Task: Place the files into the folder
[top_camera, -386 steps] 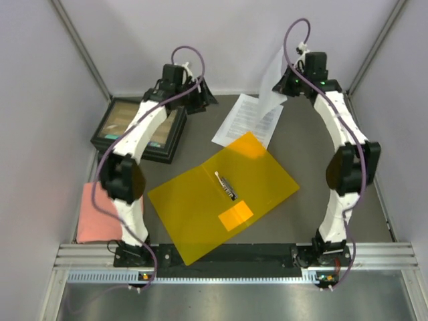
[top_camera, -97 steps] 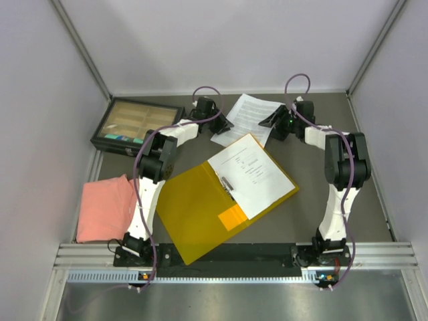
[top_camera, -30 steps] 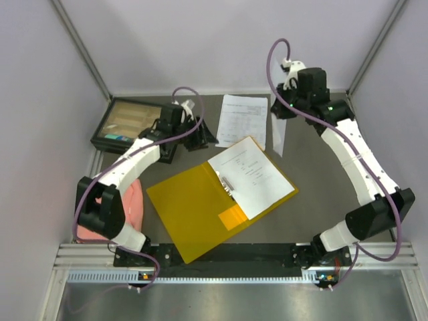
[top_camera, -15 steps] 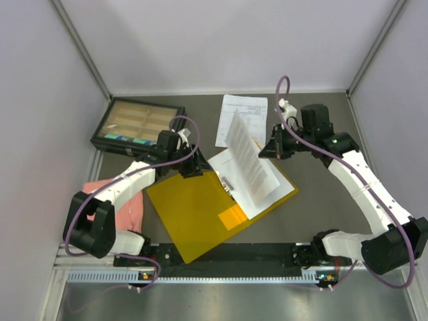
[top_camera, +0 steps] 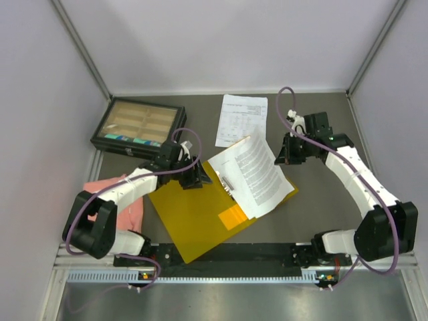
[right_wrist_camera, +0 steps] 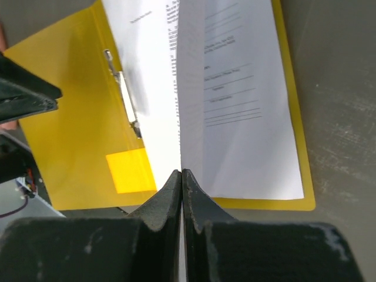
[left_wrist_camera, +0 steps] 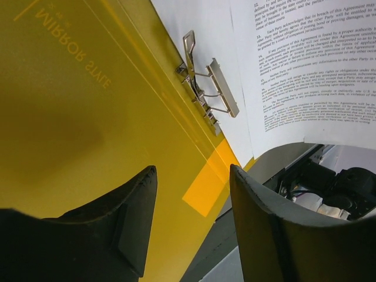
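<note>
The yellow folder (top_camera: 194,217) lies open mid-table, its metal clip (top_camera: 227,184) at the spine and its orange pocket (top_camera: 235,215) near the front. One printed sheet (right_wrist_camera: 247,117) lies on its right half. My right gripper (top_camera: 284,152) is shut on the edge of a second sheet (top_camera: 257,170) and holds it slanted over that half. A third sheet (top_camera: 241,120) lies on the table behind. My left gripper (top_camera: 198,177) is open and empty, low over the folder's left half (left_wrist_camera: 88,117) beside the clip (left_wrist_camera: 205,88).
A black compartment box (top_camera: 137,127) stands at the back left. A pink cloth (top_camera: 127,200) lies at the left, partly under my left arm. Grey walls close in the sides and back. A metal rail (top_camera: 234,257) runs along the front.
My right gripper brought a sheet from the back and lowered it over the folder's right half. My left gripper moved in over the folder's left half near the spine.
</note>
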Controlling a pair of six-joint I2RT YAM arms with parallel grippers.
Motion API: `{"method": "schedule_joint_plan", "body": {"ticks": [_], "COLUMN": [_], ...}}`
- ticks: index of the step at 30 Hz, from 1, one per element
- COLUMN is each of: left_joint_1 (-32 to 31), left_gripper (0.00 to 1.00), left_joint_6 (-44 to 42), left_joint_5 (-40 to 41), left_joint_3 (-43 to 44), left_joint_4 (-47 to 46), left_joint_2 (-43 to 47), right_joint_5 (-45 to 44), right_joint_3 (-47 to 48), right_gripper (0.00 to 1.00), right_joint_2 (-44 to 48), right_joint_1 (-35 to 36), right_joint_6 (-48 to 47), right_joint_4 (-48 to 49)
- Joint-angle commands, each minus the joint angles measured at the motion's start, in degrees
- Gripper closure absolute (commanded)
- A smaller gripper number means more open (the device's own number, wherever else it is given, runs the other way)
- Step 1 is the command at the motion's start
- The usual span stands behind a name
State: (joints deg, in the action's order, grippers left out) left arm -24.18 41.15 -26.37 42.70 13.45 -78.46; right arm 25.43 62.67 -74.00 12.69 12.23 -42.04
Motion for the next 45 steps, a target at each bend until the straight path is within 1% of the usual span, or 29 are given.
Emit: {"method": "schedule_joint_plan", "body": {"ticks": [1, 5, 12, 17, 20, 29, 45], "left_joint_1": [-0.60, -0.60, -0.51, -0.60, -0.51, -0.60, -0.60], "left_gripper": [0.43, 0.43, 0.43, 0.43, 0.43, 0.43, 0.43], "left_joint_6": [0.16, -0.19, -0.10, -0.28, -0.45, -0.54, -0.80], "left_joint_5": [-1.14, -1.14, -2.02, -2.28, -2.37, -2.81, -3.34], "left_joint_3": [-2.09, -3.41, -3.15, -2.88, -2.88, -2.97, -3.59], "left_joint_4": [-2.91, -3.08, -3.70, -3.87, -3.87, -4.31, -4.49], "left_joint_2": [2.87, 3.22, 1.82, 1.20, 0.85, 0.15, 0.23], "right_joint_5": [-3.28, -4.25, -4.34, -4.77, -7.14, -9.17, -7.76], "right_joint_3": [2.36, 2.63, 3.68, 5.26, 5.97, 7.28, 8.17], "right_gripper": [1.00, 1.00, 1.00, 1.00, 1.00, 1.00, 1.00], "right_joint_2": [-2.64, -5.27, -8.53, -10.99, -11.96, -13.28, -14.95], "right_joint_1": [0.14, 0.14, 0.93, 3.39, 4.97, 7.09, 9.02], "right_joint_6": [-3.00, -4.58, -6.87, -8.97, -10.20, -13.72, -17.06], "right_joint_4": [1.17, 2.40, 4.25, 3.55, 2.93, 1.53, 1.61]}}
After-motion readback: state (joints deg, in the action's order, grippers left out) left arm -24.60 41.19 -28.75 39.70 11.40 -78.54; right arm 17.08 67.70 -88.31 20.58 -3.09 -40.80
